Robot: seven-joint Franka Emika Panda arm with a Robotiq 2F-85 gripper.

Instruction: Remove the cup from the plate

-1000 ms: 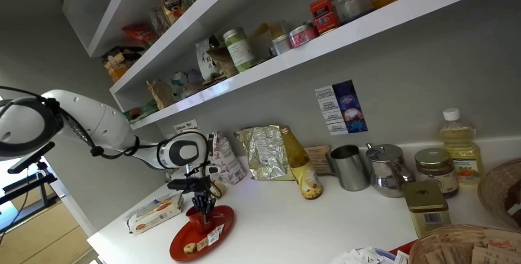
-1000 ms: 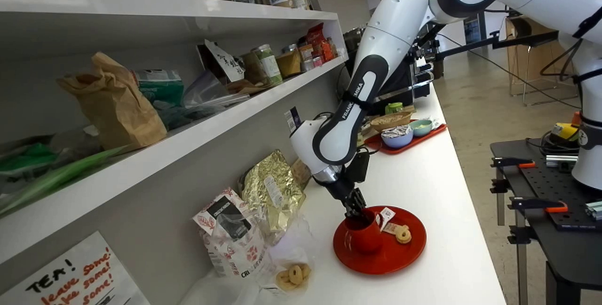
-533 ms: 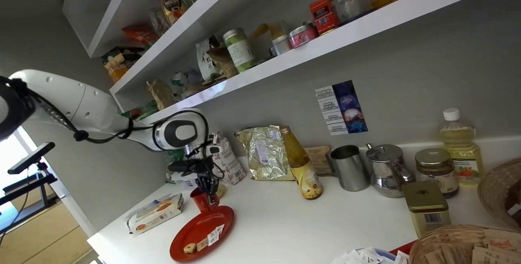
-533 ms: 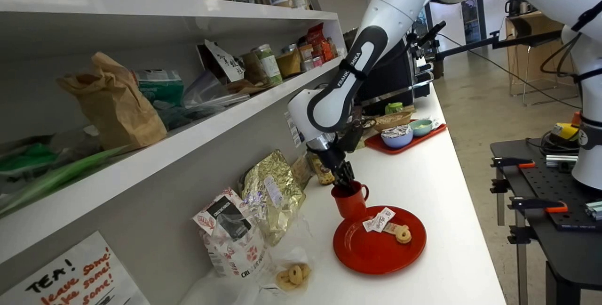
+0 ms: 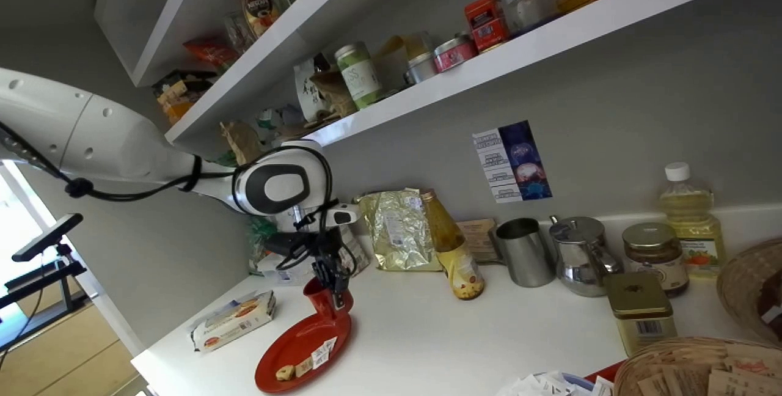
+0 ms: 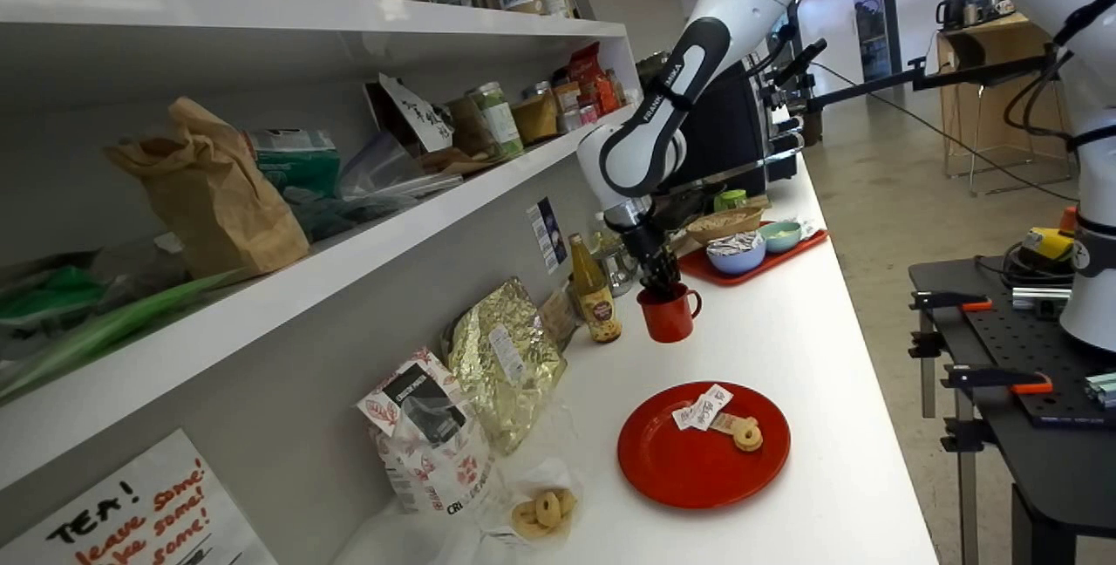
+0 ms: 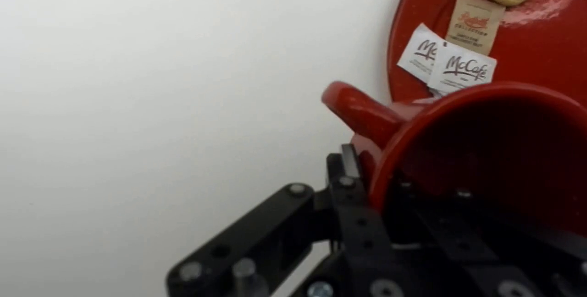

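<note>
My gripper (image 6: 663,284) is shut on the wall of the red cup (image 6: 668,321). In the wrist view, one finger (image 7: 351,162) is outside the cup (image 7: 367,118) and the other reaches inside its dark mouth. The cup's handle points away from the wall. The cup is held off the plate (image 6: 680,482), with white counter between them in that exterior view. In an exterior view the cup (image 5: 319,297) overlaps the far edge of the plate (image 5: 276,356). Its height over the counter is hard to tell. Sachets (image 6: 703,408) and a ring biscuit (image 6: 747,435) lie on the plate.
A yellow bottle (image 6: 595,299) and a gold foil bag (image 6: 510,369) stand by the wall near the cup. A red tray (image 6: 711,275) with bowls lies further along. A steel jug (image 5: 525,255) and teapot (image 5: 580,261) stand by the wall. A shelf (image 5: 440,81) overhangs the counter.
The cup was on the plate one second ago. My gripper has lifted it and carried it off the plate toward the bottle and tray. The plate has not moved.
</note>
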